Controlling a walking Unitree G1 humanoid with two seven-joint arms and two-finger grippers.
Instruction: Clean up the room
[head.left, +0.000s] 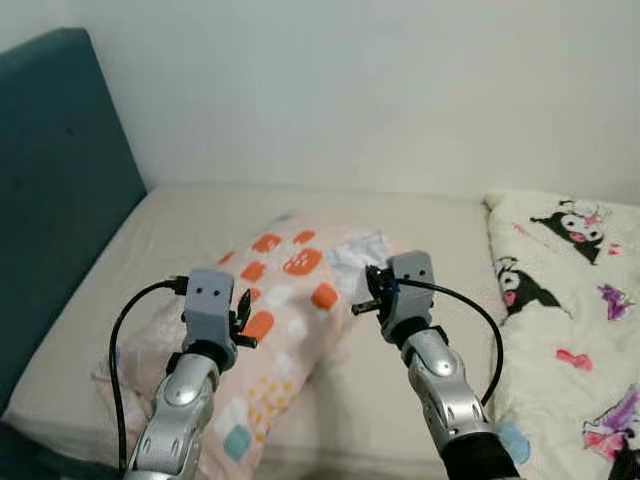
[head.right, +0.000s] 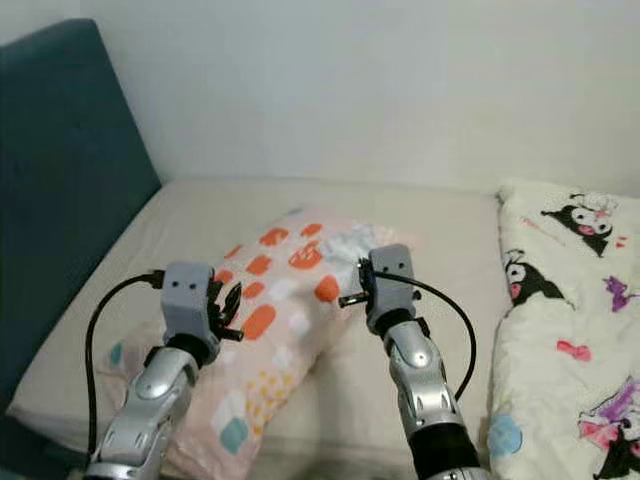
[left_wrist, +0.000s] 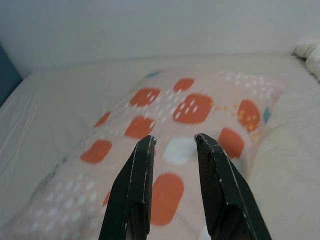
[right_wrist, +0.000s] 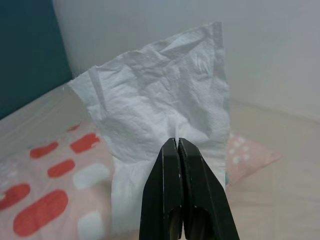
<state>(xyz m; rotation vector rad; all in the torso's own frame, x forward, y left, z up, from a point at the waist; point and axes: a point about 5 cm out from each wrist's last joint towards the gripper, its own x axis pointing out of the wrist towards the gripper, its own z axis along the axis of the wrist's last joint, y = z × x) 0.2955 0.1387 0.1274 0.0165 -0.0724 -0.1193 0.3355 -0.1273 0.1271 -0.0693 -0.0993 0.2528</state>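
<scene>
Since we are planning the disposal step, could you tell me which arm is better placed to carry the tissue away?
Right. The right gripper is already shut on the white tissue, lifted above the pillow. The left gripper is open and holds nothing, over the pillow.

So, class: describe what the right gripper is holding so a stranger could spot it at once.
Start at the bed, then find the pink pillow with orange patches. Above its far end, the right gripper pinches a tissue: plain white, crumpled and held up in the air, unlike the patterned bedding.
</scene>
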